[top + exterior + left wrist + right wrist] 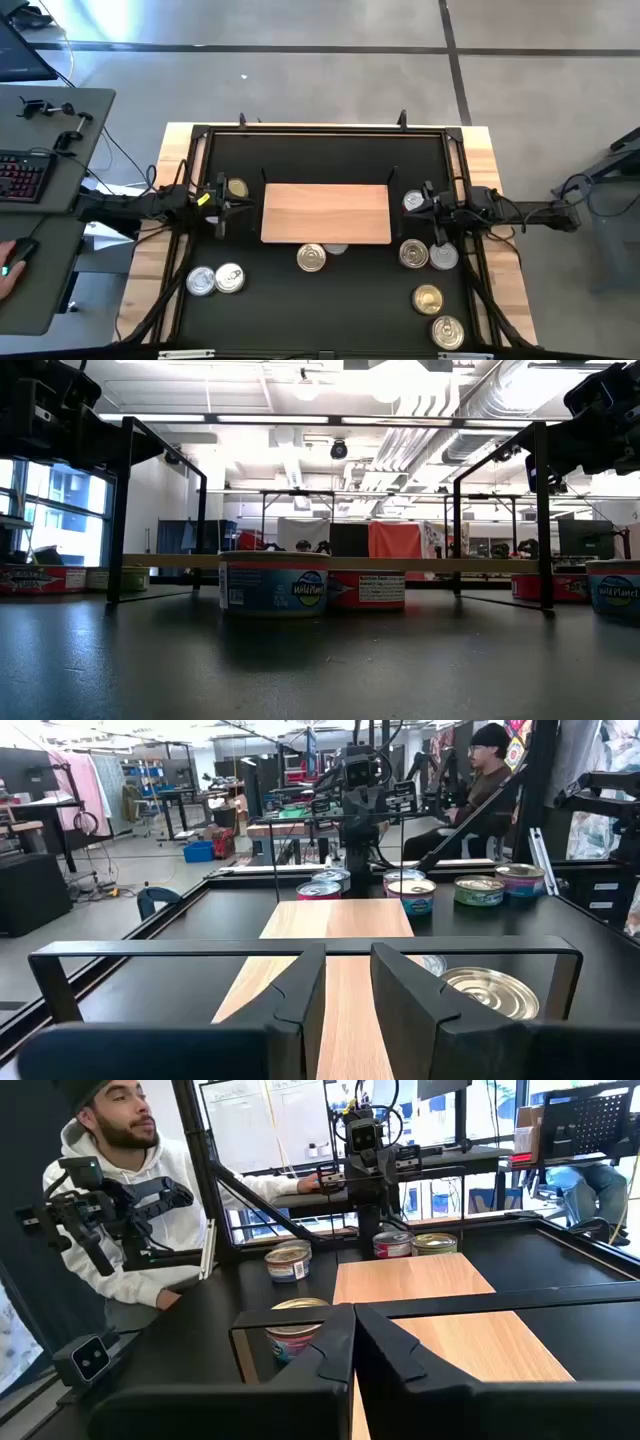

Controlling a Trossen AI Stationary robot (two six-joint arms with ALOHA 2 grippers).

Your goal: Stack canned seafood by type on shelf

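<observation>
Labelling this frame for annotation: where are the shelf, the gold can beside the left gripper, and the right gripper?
shelf [326, 212], high view, bare board centre.
gold can [237, 188], high view, lid.
left gripper [222, 205], high view, between fingertips.
right gripper [437, 212], high view, between fingertips.

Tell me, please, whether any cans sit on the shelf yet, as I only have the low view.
Observer: None. From above, the shelf top is bare wood.
Operator: Where are the grippers?
Observer: The left gripper hangs at the shelf's left end and the right gripper at its right end. Both are empty.
Operator: Which can is nearest the left one?
Observer: A gold-lidded can, on the table beside it.
</observation>
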